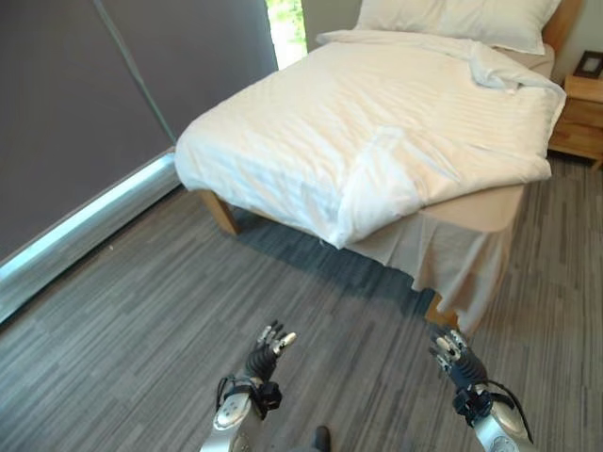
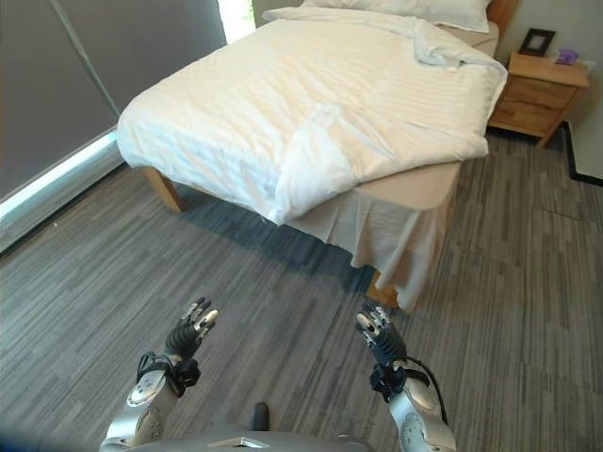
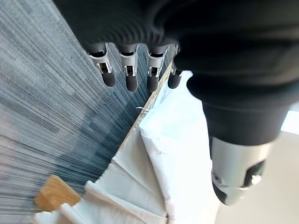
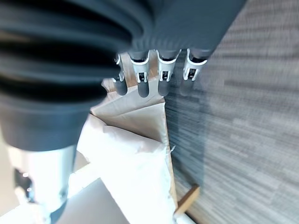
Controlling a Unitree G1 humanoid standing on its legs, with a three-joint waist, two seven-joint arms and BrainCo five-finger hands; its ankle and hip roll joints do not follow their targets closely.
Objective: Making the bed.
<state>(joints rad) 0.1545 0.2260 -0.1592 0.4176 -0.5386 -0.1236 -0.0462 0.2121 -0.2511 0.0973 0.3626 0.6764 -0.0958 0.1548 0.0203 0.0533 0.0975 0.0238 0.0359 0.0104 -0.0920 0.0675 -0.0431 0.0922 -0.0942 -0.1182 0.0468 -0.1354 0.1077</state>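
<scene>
Bed (image 1: 221,215) barely started: duvet (image 1: 377,122) lies skewed across the mattress, one corner hanging off the foot, pillow (image 1: 462,19) probably in place, while left hand (image 1: 267,350) and right hand (image 1: 450,355) hover over floor (image 1: 141,320), fingers relaxed, empty.

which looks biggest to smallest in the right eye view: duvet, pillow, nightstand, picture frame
1. duvet, covering most of the bed
2. nightstand and pillow: unsure, since the pillow is cut off by the view's top edge
3. picture frame, standing on the nightstand, clearly smallest
</scene>
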